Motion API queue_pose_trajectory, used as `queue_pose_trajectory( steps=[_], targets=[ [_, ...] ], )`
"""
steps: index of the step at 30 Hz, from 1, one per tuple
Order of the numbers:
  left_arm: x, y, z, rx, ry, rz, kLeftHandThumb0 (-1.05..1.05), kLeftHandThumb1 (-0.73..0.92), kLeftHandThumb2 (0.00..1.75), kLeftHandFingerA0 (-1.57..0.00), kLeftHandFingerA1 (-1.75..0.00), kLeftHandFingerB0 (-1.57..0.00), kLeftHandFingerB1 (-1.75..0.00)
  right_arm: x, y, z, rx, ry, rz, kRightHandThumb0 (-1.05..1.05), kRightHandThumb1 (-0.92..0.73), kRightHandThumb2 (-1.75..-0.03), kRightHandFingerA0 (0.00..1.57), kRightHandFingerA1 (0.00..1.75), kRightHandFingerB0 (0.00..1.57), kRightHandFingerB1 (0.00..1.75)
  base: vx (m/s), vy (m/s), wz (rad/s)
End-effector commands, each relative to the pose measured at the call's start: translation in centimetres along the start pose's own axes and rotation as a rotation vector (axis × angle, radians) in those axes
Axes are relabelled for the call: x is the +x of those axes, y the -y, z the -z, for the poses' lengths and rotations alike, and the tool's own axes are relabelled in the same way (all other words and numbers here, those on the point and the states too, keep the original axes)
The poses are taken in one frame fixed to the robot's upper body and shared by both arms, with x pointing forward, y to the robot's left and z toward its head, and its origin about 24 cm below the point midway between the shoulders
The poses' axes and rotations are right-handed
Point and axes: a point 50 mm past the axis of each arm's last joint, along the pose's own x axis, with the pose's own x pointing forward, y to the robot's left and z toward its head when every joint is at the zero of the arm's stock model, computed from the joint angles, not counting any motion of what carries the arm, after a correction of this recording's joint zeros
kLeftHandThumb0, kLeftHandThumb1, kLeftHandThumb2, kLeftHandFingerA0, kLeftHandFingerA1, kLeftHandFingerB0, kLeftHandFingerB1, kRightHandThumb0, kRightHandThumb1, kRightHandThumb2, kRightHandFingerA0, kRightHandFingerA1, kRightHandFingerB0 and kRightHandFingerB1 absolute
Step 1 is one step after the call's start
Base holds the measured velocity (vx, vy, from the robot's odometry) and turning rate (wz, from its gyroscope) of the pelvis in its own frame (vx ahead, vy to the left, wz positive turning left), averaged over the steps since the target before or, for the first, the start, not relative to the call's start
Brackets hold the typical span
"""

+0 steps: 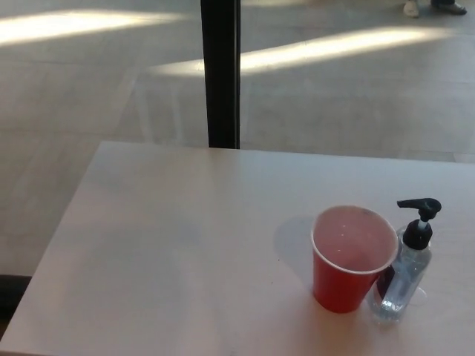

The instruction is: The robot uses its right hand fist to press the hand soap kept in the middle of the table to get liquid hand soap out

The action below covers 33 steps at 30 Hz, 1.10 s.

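We see the hand soap bottle (404, 278) standing upright toward the near right of the table (171, 237), not truly in its middle, with its black pump head (418, 207) pointing left over a red cup (350, 259) that stands touching or just beside it. Neither of our hands shows in the head view, so we cannot say whether the fingers are apart or curled into a fist; the press has not begun. From here we judge several risks. The bottle is slim, clear and looks light, with a narrow base, so a fist that lands off the centre of the pump could tip it over instead of driving the plunger down. Our right arm must come in from the right, and a sideways brush on the way would push the bottle into the cup and might knock both. The cup looks empty and easily moved; if it slides, the soap could fall on the table and not inside it. The bottle also sits close to the right border of the view, so part of the approach may be hidden from us.
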Motion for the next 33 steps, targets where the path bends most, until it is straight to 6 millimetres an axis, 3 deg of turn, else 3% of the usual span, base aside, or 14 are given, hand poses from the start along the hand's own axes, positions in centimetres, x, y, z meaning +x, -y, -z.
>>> queue_pose_trajectory(
  steps=[1, 2, 3, 4, 7, 10, 11, 12, 13, 15, 17, 18, 19, 33],
  targets=[
    [0.0, -0.9, -0.4, -0.014, 0.026, -0.016, -0.54, 0.71, 0.6, -0.7, -0.65, -0.51, -0.49, -0.3, -6.1, -6.9, 0.049, 0.257, -0.225, -0.69, -0.84, -0.74, 1.21, 1.12, 0.9, 0.83, 0.0, 0.0, 0.0],
    [-0.1, -1.0, -0.4, -0.012, 0.026, -0.015, -0.54, 0.71, 0.6, -0.7, -0.65, -0.51, -0.49, -0.5, -6.4, -7.2, 0.047, 0.264, -0.238, -0.69, -0.84, -0.74, 1.21, 1.12, 0.9, 0.83, 0.0, 0.0, 0.0],
    [0.0, -1.0, -0.4, -0.015, 0.024, -0.017, -0.54, 0.71, 0.6, -0.7, -0.65, -0.5, -0.49, -0.9, -7.3, -7.9, 0.048, 0.286, -0.268, -0.68, -0.68, -0.92, 1.28, 1.2, 1.1, 0.93, 0.0, 0.0, 0.0],
    [0.0, -1.0, -0.4, -0.021, 0.02, -0.02, -0.54, 0.71, 0.6, -0.7, -0.65, -0.5, -0.49, -1.6, -8.7, -9.0, 0.049, 0.322, -0.314, -0.68, -0.68, -0.92, 1.28, 1.2, 1.1, 0.93, 0.0, 0.0, 0.0],
    [-0.1, -1.0, -0.4, -0.014, 0.025, -0.017, -0.53, 0.71, 0.6, -0.71, -0.65, -0.53, -0.5, -3.8, -11.8, -11.1, 0.027, 0.37, -0.438, -0.6, -0.4, -1.34, 1.37, 1.42, 1.14, 1.22, 0.0, 0.0, 0.0],
    [-0.1, -1.1, -0.4, -0.009, 0.03, -0.015, -0.55, 0.71, 0.6, -0.7, -0.64, -0.51, -0.5, -6.2, -14.3, -12.2, 0.035, 0.406, -0.571, -0.42, -0.5, -1.28, 1.4, 1.42, 1.15, 1.22, 0.0, 0.0, 0.0],
    [-0.1, -1.1, -0.4, -0.017, 0.03, -0.013, -0.54, 0.71, 0.6, -0.69, -0.64, -0.5, -0.49, -6.9, -14.9, -12.4, 0.052, 0.397, -0.636, -0.31, -0.43, -1.38, 1.14, 1.72, 1.01, 1.4, 0.0, 0.0, 0.0],
    [-0.1, -1.1, -0.4, -0.017, 0.03, -0.013, -0.54, 0.71, 0.6, -0.69, -0.64, -0.5, -0.49, -7.0, -14.9, -12.4, 0.052, 0.397, -0.636, -0.31, -0.43, -1.38, 1.14, 1.72, 1.01, 1.4, 0.0, 0.0, 0.0],
    [-0.1, -1.1, -0.4, -0.009, 0.034, -0.013, -0.55, 0.72, 0.61, -0.71, -0.65, -0.51, -0.5, -7.6, -16.0, -12.4, 0.073, 0.374, -0.736, -0.07, -0.69, -1.14, 0.99, 1.75, 0.73, 1.58, 0.0, 0.0, 0.0],
    [-0.1, -1.1, -0.1, 0.004, 0.023, -0.021, -0.55, 0.72, 0.61, -0.71, -0.65, -0.52, -0.5, -8.2, -16.9, -12.1, 0.073, 0.358, -0.828, -0.07, -0.73, -1.07, 0.94, 1.75, 0.73, 1.56, 0.0, 0.0, 0.0],
    [-0.1, -1.1, -0.1, 0.004, 0.018, -0.021, -0.55, 0.72, 0.61, -0.71, -0.65, -0.51, -0.5, -9.2, -17.8, -11.8, 0.062, 0.345, -0.893, -0.17, -0.56, -1.15, 1.01, 1.75, 0.81, 1.5, 0.0, 0.0, 0.0],
    [-0.1, -1.1, -0.1, 0.007, 0.017, -0.021, -0.55, 0.72, 0.62, -0.71, -0.64, -0.52, -0.49, -9.9, -18.3, -11.8, 0.057, 0.334, -0.922, -0.33, -0.5, -1.16, 1.29, 1.44, 0.97, 1.25, 0.0, 0.0, 0.0],
    [-0.1, -1.1, -0.1, -0.001, 0.015, -0.025, -0.55, 0.72, 0.61, -0.71, -0.66, -0.52, -0.5, -10.9, -18.9, -11.7, 0.045, 0.32, -0.963, -0.21, -0.49, -1.25, 1.05, 1.75, 0.84, 1.48, 0.0, 0.0, 0.0],
    [-0.2, -1.3, 0.0, 0.008, 0.017, -0.027, -0.55, 0.73, 0.62, -0.71, -0.67, -0.53, -0.51, -15.1, -21.2, -7.4, -0.018, 0.118, -1.115, -0.12, -0.56, -1.29, 1.02, 1.75, 0.69, 1.63, 0.0, 0.0, 0.0]
  ],
)
